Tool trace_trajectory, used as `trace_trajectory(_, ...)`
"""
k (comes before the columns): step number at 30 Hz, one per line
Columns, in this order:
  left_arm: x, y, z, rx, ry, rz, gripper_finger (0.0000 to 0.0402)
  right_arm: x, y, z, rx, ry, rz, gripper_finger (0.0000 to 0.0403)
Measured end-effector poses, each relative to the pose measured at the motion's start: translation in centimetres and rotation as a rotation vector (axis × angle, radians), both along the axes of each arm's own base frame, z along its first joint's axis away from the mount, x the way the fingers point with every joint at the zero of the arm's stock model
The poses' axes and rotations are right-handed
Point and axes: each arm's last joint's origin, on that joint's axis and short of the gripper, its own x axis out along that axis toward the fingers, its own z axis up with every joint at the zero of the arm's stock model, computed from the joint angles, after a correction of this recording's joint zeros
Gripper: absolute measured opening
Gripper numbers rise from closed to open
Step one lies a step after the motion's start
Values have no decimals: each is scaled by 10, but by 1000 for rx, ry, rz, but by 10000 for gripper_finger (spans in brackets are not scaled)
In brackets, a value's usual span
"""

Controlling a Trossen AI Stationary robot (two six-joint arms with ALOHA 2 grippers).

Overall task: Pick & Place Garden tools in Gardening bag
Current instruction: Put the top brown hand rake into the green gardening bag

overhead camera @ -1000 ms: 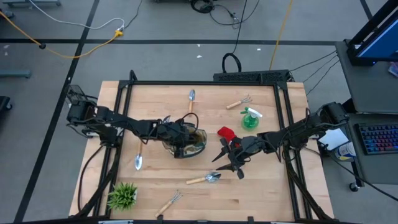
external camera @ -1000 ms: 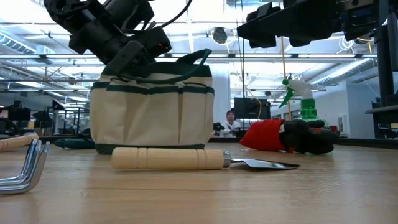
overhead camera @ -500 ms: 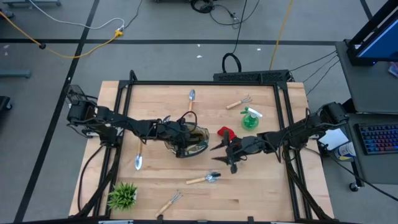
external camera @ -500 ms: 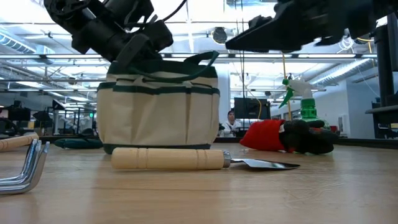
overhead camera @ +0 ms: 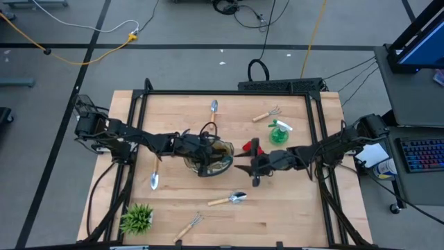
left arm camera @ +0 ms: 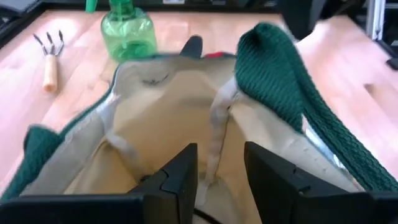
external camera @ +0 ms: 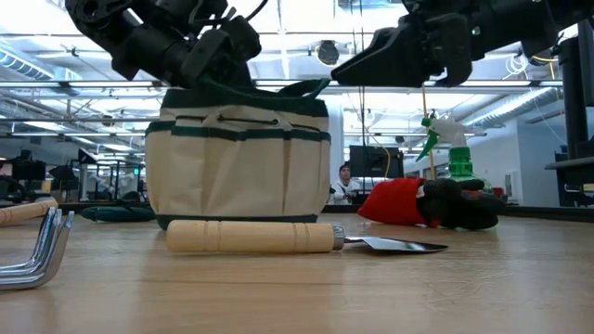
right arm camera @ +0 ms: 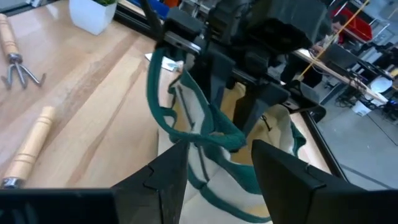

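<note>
Both grippers crowded the gardening bag [overhead camera: 208, 157] at mid-table!
The left gripper [left arm camera: 219, 167] hung over the bag's open mouth, jaws spread and empty. The right gripper [right arm camera: 214, 163] met it from the other side, jaws apart too. Red-and-black gloves [external camera: 427, 203] and a green spray bottle [overhead camera: 279, 132] lay just behind the right arm, a trowel [external camera: 297, 237] in front.

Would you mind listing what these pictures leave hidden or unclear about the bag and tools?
- Gardening bag interior: the high view is blocked by the left end effector; the left wrist view shows only blurred lining.
- Gloves: in the high view, mostly covered by the right arm.
- Rake: cut off by the low view's edge.
</note>
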Motion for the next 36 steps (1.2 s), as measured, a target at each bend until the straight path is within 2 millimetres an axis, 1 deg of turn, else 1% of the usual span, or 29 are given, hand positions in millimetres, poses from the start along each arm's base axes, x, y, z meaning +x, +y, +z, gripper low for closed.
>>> trace_trajectory(9,2,-7,4,1,-49,-24,136,2,-11,1,10,1,-41,171)
trace_trajectory(17,2,-11,7,0,-77,-40,136,-1,-31,16,99,-70,-126,171)
trace_trajectory(26,5,-13,14,4,-153,-80,136,-11,-53,34,74,-115,-187,171)
trace_trajectory(29,5,-12,14,6,-156,-80,136,-16,-59,38,70,-100,-211,171)
trace_trajectory(36,0,-11,24,42,-183,-82,136,-26,-73,44,64,-67,-264,171)
